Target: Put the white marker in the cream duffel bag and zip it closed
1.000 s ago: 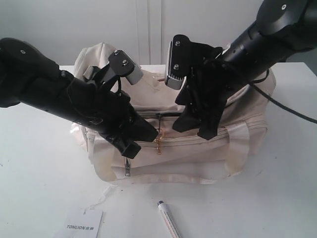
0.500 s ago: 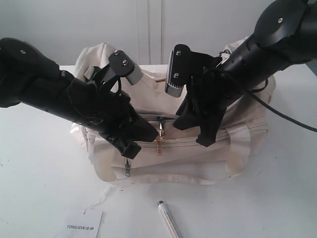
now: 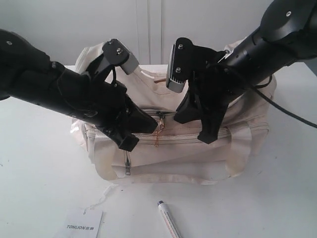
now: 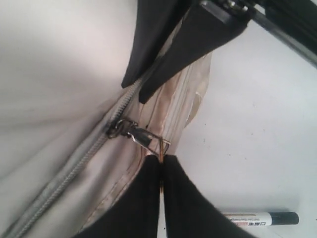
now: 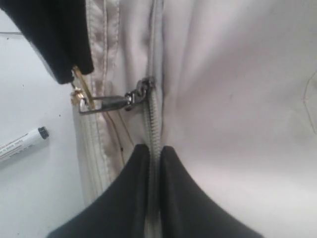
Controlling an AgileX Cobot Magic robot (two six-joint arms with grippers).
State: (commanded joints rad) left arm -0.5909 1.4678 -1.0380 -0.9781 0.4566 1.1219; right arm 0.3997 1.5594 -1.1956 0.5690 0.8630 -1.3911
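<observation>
The left gripper [image 4: 161,166] is closed tight on the zipper pull [image 4: 143,138]. The right gripper [image 5: 154,151] is clamped on the zipper seam [image 5: 155,116] of the cream duffel bag [image 3: 173,156]. The white marker [image 3: 167,219] lies on the surface [image 3: 39,168] nearby.

We've got a plain white table [image 3: 34,173] under everything; low in the exterior view lies a flat white paper tag [image 3: 84,224] printed TONLION, partly cut off by the frame; a thin white string [image 3: 101,196] curls away from its top. Behind the table we only see a pale wall [image 3: 59,25] with two vertical seams.
</observation>
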